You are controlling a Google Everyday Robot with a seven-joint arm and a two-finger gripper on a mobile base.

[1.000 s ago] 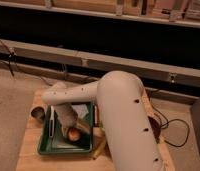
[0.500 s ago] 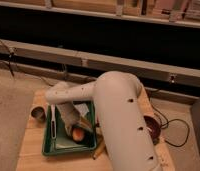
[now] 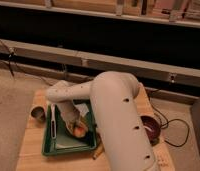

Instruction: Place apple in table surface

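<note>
The apple (image 3: 81,131), small and orange-red with a yellowish patch, sits at the tip of my gripper (image 3: 77,128), over the right part of the green tray (image 3: 57,146). The gripper reaches down from the white arm (image 3: 113,115) and is closing on the apple. I cannot tell whether the apple touches the tray floor. The light tan wooden table surface (image 3: 32,151) shows around the tray. The arm hides much of the table's middle and right.
A small metal cup (image 3: 38,113) stands left of the tray. A dark red bowl (image 3: 152,128) sits at the table's right edge. A long white object (image 3: 53,123) lies in the tray. A yellowish piece (image 3: 97,150) shows by the tray's front right corner.
The gripper was open earlier and is now closing on the apple in the tray.
</note>
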